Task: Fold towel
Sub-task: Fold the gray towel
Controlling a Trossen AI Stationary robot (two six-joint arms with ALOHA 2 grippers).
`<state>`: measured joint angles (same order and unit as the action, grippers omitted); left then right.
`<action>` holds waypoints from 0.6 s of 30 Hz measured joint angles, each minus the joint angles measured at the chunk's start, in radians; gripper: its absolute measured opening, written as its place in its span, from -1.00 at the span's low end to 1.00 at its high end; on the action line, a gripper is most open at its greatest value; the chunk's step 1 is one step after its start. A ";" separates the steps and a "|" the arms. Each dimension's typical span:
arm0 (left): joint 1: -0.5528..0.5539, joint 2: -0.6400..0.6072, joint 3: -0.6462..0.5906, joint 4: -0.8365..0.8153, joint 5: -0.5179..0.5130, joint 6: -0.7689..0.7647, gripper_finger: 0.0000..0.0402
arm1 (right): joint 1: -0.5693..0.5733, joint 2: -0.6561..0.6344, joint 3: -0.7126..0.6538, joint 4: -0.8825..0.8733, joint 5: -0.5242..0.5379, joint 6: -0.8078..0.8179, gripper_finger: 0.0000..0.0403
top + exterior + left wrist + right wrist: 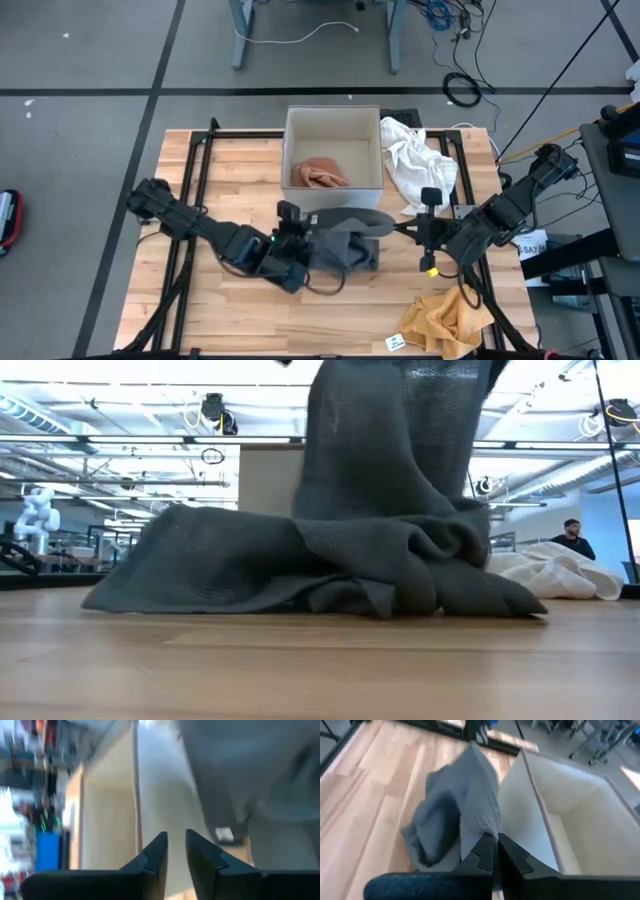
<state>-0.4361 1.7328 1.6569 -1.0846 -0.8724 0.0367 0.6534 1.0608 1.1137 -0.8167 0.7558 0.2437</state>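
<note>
A dark grey towel lies bunched on the wooden table in front of a white box. In the low view, part of the towel rises out of the top of the picture while its lower folds rest on the table. My right gripper is shut on the towel at its right end. My left gripper stands open beside the towel's left end. Nothing is between its fingers. My right gripper pinches a raised edge of the towel between its two fingers; one layer or several, I cannot tell. The fingers come from the table's right side, slanting down. From there the cloth runs down to the bunched rest on the table.
The white box holds an orange cloth. A white cloth lies to the right of the box. A yellow cloth lies at the near right corner. Black frame rails run along the table's left side.
</note>
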 joint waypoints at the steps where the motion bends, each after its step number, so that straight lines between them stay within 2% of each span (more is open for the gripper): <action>1: 0.010 -0.001 -0.023 0.003 0.021 -0.040 -0.56 | 0.001 0.001 0.001 -0.011 0.001 0.025 -1.00; 4: 0.028 0.000 -0.099 0.056 0.176 -0.097 -0.47 | 0.004 0.003 0.001 -0.041 0.001 0.064 -1.00; 8: 0.016 0.000 -0.224 0.297 0.385 -0.104 -0.44 | 0.004 0.006 0.001 -0.039 -0.002 0.065 -1.00; 11: -0.003 0.002 -0.302 0.408 0.405 -0.121 -0.44 | 0.004 0.006 0.001 -0.038 -0.002 0.063 -1.00; 16: -0.020 0.002 -0.396 0.487 0.398 -0.238 -0.44 | 0.004 0.006 0.001 -0.036 -0.002 0.059 -1.00; 18: -0.023 0.001 -0.453 0.591 0.435 -0.266 -0.44 | 0.003 0.007 0.001 -0.035 -0.002 0.059 -1.00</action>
<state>-0.4587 1.7340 1.2042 -0.4939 -0.4373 -0.2292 0.6567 1.0676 1.1145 -0.8513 0.7536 0.3027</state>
